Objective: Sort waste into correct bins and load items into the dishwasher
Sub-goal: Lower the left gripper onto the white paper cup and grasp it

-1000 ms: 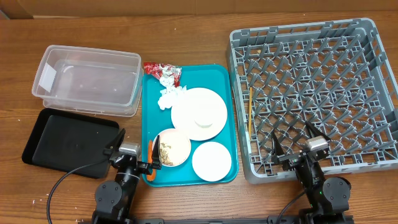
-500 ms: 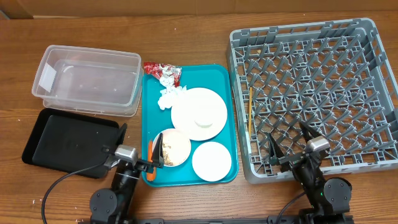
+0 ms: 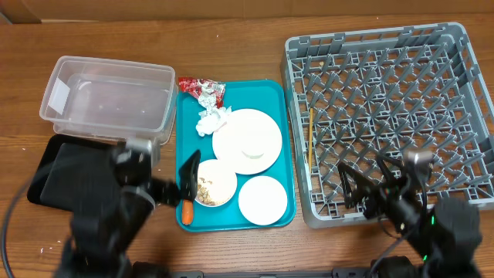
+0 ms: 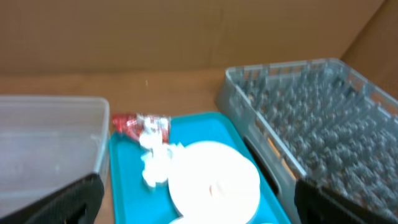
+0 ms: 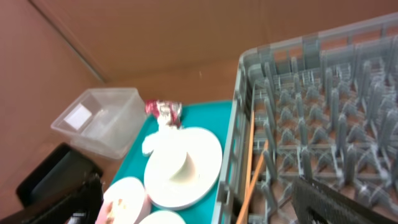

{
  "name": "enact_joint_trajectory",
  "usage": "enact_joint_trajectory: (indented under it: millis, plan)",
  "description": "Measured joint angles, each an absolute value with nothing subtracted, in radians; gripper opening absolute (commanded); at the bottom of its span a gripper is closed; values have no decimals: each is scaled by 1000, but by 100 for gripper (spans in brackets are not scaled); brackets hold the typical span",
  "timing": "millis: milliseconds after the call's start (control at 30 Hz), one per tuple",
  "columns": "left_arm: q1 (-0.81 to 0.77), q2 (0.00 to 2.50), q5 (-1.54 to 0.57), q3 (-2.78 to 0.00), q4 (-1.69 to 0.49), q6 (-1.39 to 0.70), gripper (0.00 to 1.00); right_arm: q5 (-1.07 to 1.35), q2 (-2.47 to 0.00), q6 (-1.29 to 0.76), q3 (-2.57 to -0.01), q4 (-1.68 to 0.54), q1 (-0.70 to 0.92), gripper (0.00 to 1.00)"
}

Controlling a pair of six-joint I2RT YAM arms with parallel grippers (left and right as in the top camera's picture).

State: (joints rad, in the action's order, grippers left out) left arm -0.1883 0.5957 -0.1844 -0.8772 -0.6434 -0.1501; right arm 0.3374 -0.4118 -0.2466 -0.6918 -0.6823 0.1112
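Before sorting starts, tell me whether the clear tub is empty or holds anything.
Empty: the clear tub shows only its bare bottom; wrapper and napkin lie on the teal tray.

The left arm [image 3: 108,224] and right arm [image 3: 455,232] are black, each with a silver-grey wrist block [image 3: 139,146] and black pointed fingers [image 3: 189,171].

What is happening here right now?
Nothing is held yet: the left hand and right hand are both open. The large round white plate, two small white bowls, red-and-white wrapper and crumpled white napkin lie on the teal plastic tray. The grey plastic dish rack holds only two thin wooden sticks.
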Motion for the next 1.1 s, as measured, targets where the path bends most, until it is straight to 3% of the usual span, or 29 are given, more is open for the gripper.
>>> enact_joint_trajectory:
  millis: [167,333,367,400,433,467,667,800,867,967,1100]
  plan:
    - [-230,933,-241,-1196,-829,-152,100,337,-704,-255,-928,-869,112,100]
    - [-250,1136,-413,-1319,-788,-193,100,338,-925,-258,-1072,-964,112,100]
    - [-250,1168,-436,-1324,-786,-200,96,341,-952,-260,-1082,-977,111,100]
    - [-253,1196,-450,-1327,-791,-206,82,347,-984,-260,-1089,-987,111,100]
    - [-259,1227,-456,-1330,-807,-212,75,352,-1002,-261,-1090,-991,112,100]
    - [-273,1265,-455,-1332,-834,-215,74,358,-1024,-261,-1091,-992,111,100]
    - [-420,1488,-316,-1332,-949,-186,100,368,-1073,-261,-1091,-995,111,100]
    - [-522,1617,-210,-1332,-929,-152,99,371,-1073,-262,-1093,-995,112,100]
    - [-555,1681,-162,-1332,-913,-139,92,371,-1073,-262,-1094,-1000,111,100]
    - [-563,1742,-123,-1332,-890,-131,84,371,-1073,-262,-1094,-1020,112,100]
    - [-549,1785,-110,-1332,-862,-131,82,372,-1073,-262,-1094,-1042,111,100]
